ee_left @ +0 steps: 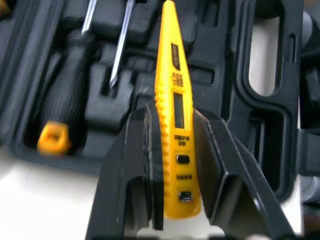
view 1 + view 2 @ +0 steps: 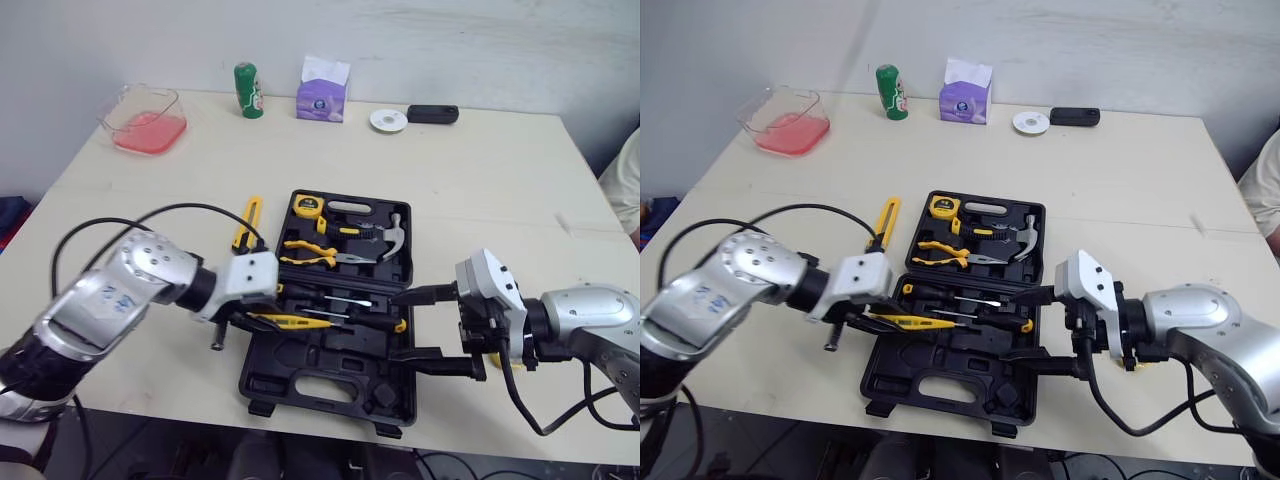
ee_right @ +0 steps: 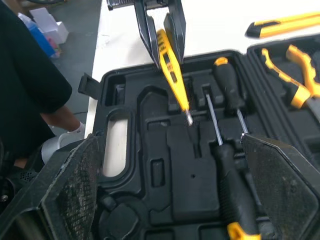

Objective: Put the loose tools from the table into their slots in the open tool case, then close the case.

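**Here: tester pen held over the open case**

The left gripper (image 1: 172, 117) is clamped on a yellow tester pen (image 1: 172, 75), its two black fingers pressing the flat sides of the rear half of the body. The pointed front half projects free, over the moulded tray of the tool case (image 2: 300, 395). Seen from the right wrist, the pen slopes tip-down toward a recess beside the two black-handled screwdrivers (image 2: 330, 300). Whether the tip touches the tray cannot be told.

The right gripper (image 2: 392, 325) stands spread wide and empty at the case's right edge, one finger over the tray and the other near the rim.

The pen looks light and stiff, with a smooth plastic shell that could slide or twist between the fingers. The present hold across the flat faces, well behind the metal tip, seems sound. The thin tip is probably the part most easily bent or snagged on the tray's ribs.

A yellow utility knife (image 2: 247, 222) lies loose on the surface (image 2: 480, 190), just beside the case's left edge. The hammer (image 2: 392, 238) sits seated in the far half.
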Tool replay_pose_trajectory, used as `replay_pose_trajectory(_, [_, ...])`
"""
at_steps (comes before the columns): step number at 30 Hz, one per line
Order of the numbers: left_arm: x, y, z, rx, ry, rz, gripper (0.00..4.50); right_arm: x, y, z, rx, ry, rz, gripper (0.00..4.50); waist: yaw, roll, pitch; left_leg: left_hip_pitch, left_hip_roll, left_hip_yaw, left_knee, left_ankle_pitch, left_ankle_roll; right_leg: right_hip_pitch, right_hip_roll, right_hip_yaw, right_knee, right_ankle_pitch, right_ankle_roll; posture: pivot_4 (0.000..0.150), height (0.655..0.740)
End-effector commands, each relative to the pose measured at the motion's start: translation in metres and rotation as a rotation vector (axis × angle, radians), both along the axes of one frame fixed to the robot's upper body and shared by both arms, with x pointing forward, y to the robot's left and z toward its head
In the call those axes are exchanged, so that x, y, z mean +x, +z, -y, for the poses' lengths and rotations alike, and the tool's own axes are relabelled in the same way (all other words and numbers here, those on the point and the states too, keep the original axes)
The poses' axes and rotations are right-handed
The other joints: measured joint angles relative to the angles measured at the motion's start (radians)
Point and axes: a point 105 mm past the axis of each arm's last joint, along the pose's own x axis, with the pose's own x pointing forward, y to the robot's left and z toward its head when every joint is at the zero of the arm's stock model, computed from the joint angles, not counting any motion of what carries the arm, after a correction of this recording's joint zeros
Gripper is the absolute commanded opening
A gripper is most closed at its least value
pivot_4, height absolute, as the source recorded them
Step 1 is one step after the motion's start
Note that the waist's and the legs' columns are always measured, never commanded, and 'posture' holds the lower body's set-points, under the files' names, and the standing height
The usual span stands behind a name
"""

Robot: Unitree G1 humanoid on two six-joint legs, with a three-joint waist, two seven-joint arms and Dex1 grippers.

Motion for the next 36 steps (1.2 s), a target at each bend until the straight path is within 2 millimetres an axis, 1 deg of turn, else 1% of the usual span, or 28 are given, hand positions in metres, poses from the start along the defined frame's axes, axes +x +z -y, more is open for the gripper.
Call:
replay_pose_trajectory(1, [0.014, 0.001, 0.005, 0.019, 0.001, 0.054, 0.53, 0.0, 0.007, 0.014, -0.039, -0.057, 0.034, 4.5, 0.002, -0.001, 0.0, 0.0, 0.0, 0.001, 0.001, 0.0, 0.0, 0.0, 0.0, 0.001, 0.0, 0.0, 0.001, 0.15, 0.7244])
replay_pose_trajectory(4, [0.018, 0.002, 0.014, -0.008, -0.019, 0.053, 0.53, -0.009, 0.001, 0.02, -0.064, -0.058, 0.001, 4.5, 0.005, -0.001, 0.001, -0.001, -0.001, 0.0, 0.003, -0.001, 0.002, 0.0, 0.0, 0.001, -0.001, 0.001, 0.003, 0.15, 0.7244])
replay_pose_trajectory(8, [0.02, -0.001, 0.013, 0.006, -0.04, 0.059, 0.53, -0.015, -0.003, 0.019, -0.069, -0.051, -0.014, 4.5, 0.001, -0.001, 0.001, -0.003, 0.0, -0.001, 0.003, -0.001, 0.003, -0.001, 0.0, 0.001, -0.001, 0.002, 0.003, 0.15, 0.7244])
replay_pose_trajectory(15, [0.021, -0.003, 0.02, -0.003, -0.065, 0.057, 0.53, -0.011, -0.011, 0.018, -0.074, -0.069, -0.024, 4.5, 0.004, -0.001, 0.001, -0.004, -0.001, -0.002, 0.004, 0.0, 0.002, -0.001, 0.001, 0.0, 0.0, 0.002, 0.003, 0.15, 0.7244])
replay_pose_trajectory(22, [0.02, -0.005, 0.022, -0.023, -0.059, 0.043, 0.53, -0.008, -0.015, 0.017, -0.082, -0.068, -0.024, 4.5, 0.003, -0.001, 0.001, -0.005, -0.001, -0.002, 0.005, 0.0, 0.002, -0.001, 0.001, 0.0, -0.001, 0.002, 0.004, 0.15, 0.7244])
replay_pose_trajectory(24, [0.019, -0.002, 0.023, -0.059, -0.05, 0.017, 1.56, -0.007, -0.016, 0.016, -0.08, -0.065, -0.023, 4.5, 0.003, -0.001, 0.001, -0.005, -0.001, -0.002, 0.006, 0.0, 0.002, -0.001, 0.0, 0.0, 0.0, 0.002, 0.004, 0.15, 0.7244])
replay_pose_trajectory(25, [0.018, -0.001, 0.023, -0.068, -0.047, 0.011, 1.87, -0.006, -0.016, 0.016, -0.08, -0.065, -0.022, 4.5, 0.003, -0.001, 0.001, -0.005, -0.001, -0.002, 0.006, 0.0, 0.002, -0.001, 0.0, 0.0, 0.0, 0.002, 0.004, 0.15, 0.7244])
replay_pose_trajectory(26, [0.015, 0.004, 0.022, -0.09, -0.053, 0.0, 2.39, -0.007, -0.016, 0.015, -0.078, -0.061, -0.022, 4.5, 0.003, -0.001, 0.001, -0.005, -0.001, -0.003, 0.006, 0.0, 0.002, -0.001, 0.001, 0.0, 0.0, 0.002, 0.004, 0.15, 0.7244])
replay_pose_trajectory(28, [0.009, 0.011, 0.018, -0.116, -0.068, -0.021, 3.23, -0.007, -0.015, 0.013, -0.073, -0.051, -0.017, 4.5, 0.0, -0.001, 0.001, -0.005, 0.0, -0.003, 0.006, 0.0, 0.002, -0.001, 0.001, 0.0, 0.0, 0.002, 0.004, 0.15, 0.7244])
replay_pose_trajectory(31, [-0.001, 0.023, 0.008, -0.202, -0.142, -0.021, 4.49, -0.006, -0.004, 0.004, -0.016, -0.026, 0.037, 4.5, -0.002, -0.001, 0.001, -0.006, 0.0, -0.003, 0.006, 0.001, 0.0, -0.002, 0.001, 0.0, 0.0, 0.002, 0.004, 0.15, 0.7244])
replay_pose_trajectory(33, [-0.001, 0.024, 0.003, -0.243, -0.172, 0.007, 4.49, -0.006, 0.0, 0.0, 0.005, -0.012, 0.051, 4.5, 0.001, 0.0, 0.001, -0.005, 0.0, -0.002, 0.006, 0.001, 0.0, -0.002, 0.0, 0.0, 0.001, 0.002, 0.004, 0.15, 0.7244])
replay_pose_trajectory(34, [0.003, 0.024, 0.002, -0.299, -0.153, 0.015, 4.49, -0.006, 0.001, -0.001, 0.008, -0.008, 0.052, 4.5, 0.002, 0.0, 0.001, -0.005, 0.0, -0.003, 0.006, 0.001, 0.0, -0.001, 0.0, -0.001, 0.001, 0.002, 0.004, 0.15, 0.7244])
replay_pose_trajectory(36, [0.016, 0.027, 0.005, -0.46, -0.086, 0.045, 3.91, -0.006, -0.002, -0.003, -0.002, -0.006, 0.048, 4.5, 0.005, 0.0, 0.001, -0.005, -0.001, -0.003, 0.006, 0.001, 0.0, -0.001, -0.001, -0.001, 0.001, 0.002, 0.004, 0.15, 0.7244])
